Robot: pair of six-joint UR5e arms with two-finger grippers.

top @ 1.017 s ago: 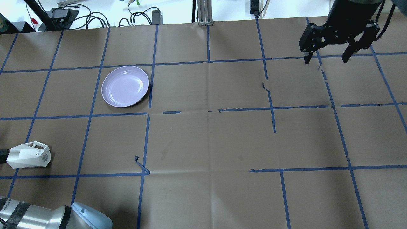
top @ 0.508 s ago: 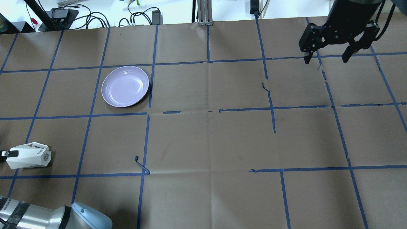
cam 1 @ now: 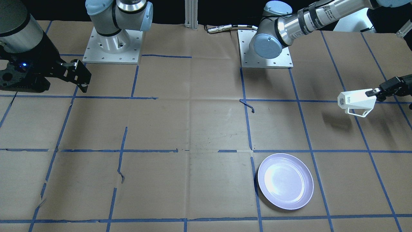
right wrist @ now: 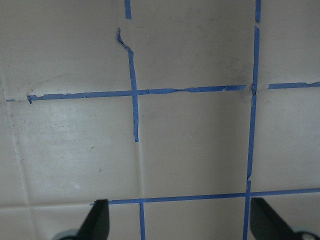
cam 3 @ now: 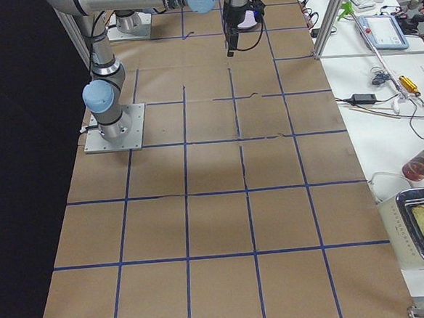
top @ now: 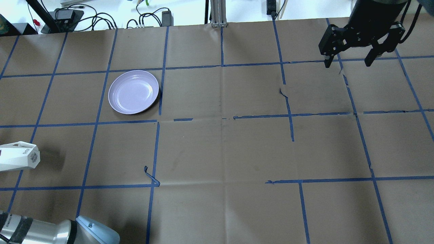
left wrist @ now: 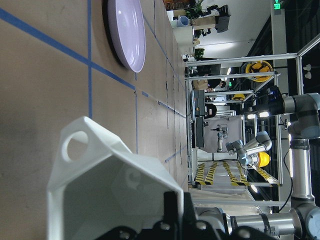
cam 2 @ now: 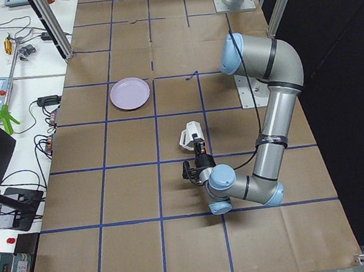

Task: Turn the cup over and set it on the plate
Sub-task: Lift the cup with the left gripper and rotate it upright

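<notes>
The white faceted cup (cam 1: 354,101) hangs on its side above the table at its left end, base with dark logo toward the table's middle, handle on the far side. My left gripper (cam 1: 372,93) is shut on its rim; the left wrist view shows a finger (left wrist: 175,210) inside the cup (left wrist: 110,185). In the overhead view the cup (top: 18,156) sits at the left edge. The lavender plate (top: 133,92) lies flat, farther out and to the right of the cup. My right gripper (top: 349,62) hangs open and empty over the far right.
Brown paper with blue tape lines (top: 222,118) covers the table. A loose curl of tape (top: 151,176) sticks up right of the cup. Cables and adapters (top: 101,20) lie past the far edge. The two arm bases (cam 1: 111,45) stand at the robot's side.
My left gripper closed on the cup's rim and raised it off the table; the cup shifted left in the overhead view. The plate and right arm have not moved.
</notes>
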